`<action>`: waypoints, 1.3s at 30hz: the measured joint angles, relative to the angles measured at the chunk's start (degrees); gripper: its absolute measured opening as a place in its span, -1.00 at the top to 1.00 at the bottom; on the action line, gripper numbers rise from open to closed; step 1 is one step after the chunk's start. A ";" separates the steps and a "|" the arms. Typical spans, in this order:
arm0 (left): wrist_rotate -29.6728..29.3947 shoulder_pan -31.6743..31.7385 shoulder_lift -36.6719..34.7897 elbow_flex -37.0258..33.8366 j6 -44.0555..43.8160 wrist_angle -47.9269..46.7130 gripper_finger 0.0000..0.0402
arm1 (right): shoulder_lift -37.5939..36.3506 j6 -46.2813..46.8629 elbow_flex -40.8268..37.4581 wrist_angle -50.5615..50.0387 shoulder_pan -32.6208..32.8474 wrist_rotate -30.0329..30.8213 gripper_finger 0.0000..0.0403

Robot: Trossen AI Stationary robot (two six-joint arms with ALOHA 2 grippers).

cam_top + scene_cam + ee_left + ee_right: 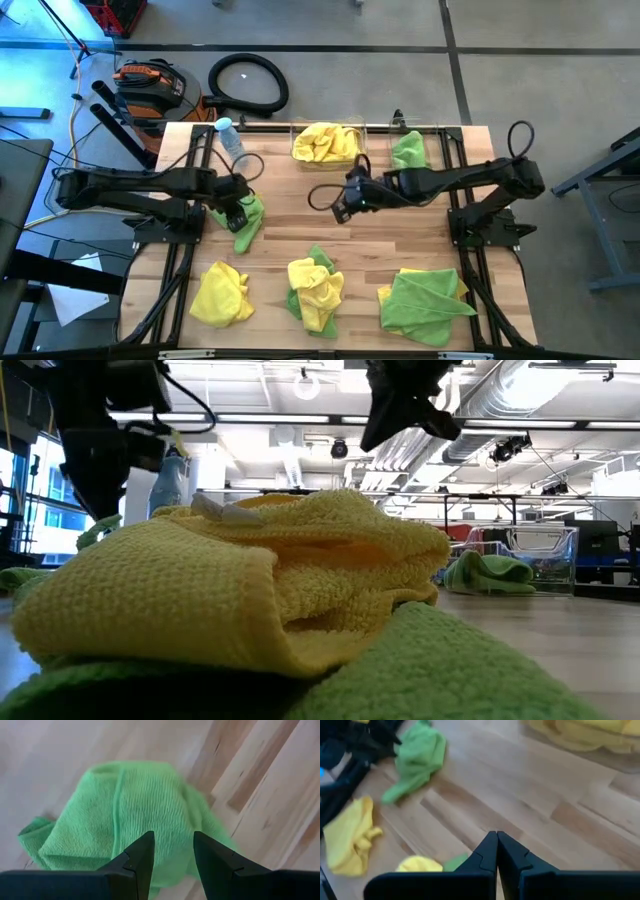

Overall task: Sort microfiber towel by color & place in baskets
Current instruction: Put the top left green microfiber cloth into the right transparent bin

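A crumpled green towel [248, 226] lies on the wood at the table's left. My left gripper [172, 856] hangs open just above it, fingers pointing down over the towel [120, 810]; no touch shows. My right gripper [497, 851] is shut and empty, above bare wood near the table's middle [343, 207]. At the far edge stand two clear baskets: the wider one [298, 128] holds yellow towels [325, 143], the narrower one [422, 132] a green towel [407, 150].
Along the near edge lie a yellow towel [222, 293], a yellow-and-green heap [315, 293] and a green towel over a yellow one [425, 303]. A water bottle with a blue cap [230, 137] stands at the far left. Bare wood spans the table's middle.
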 joint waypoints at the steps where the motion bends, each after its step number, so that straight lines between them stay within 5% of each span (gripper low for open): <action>1: -0.02 -0.35 1.28 0.00 0.65 0.00 0.37 | -0.10 -0.04 -0.33 -0.28 0.64 -0.03 1.00; 10: -1.36 -1.96 12.83 0.00 0.81 0.42 0.44 | -0.25 -4.99 -3.86 -2.03 6.27 2.90 1.00; 12: -1.38 -2.47 14.90 0.00 0.16 0.59 0.56 | -0.59 -5.54 -6.60 -1.01 6.99 -1.64 1.00; 16: -0.65 -3.21 17.23 0.00 -2.78 2.66 0.93 | -2.40 -5.67 -15.10 8.63 8.44 -7.61 1.00; 20: 0.00 -4.09 17.22 1.66 -6.66 3.72 0.98 | -8.03 -5.72 -25.80 22.84 9.09 -7.31 1.00; 26: -1.48 -5.06 16.90 11.05 -7.80 3.38 1.00 | -21.26 -12.92 -39.97 38.02 6.60 -3.81 1.00; 32: -6.89 -5.01 18.38 24.08 -7.72 3.24 1.00 | -31.55 -19.80 -44.87 36.86 1.56 2.66 1.00; 39: -10.03 -4.96 25.02 38.26 -7.27 2.76 1.00 | -37.08 -26.24 -44.96 32.27 -5.84 -0.98 0.85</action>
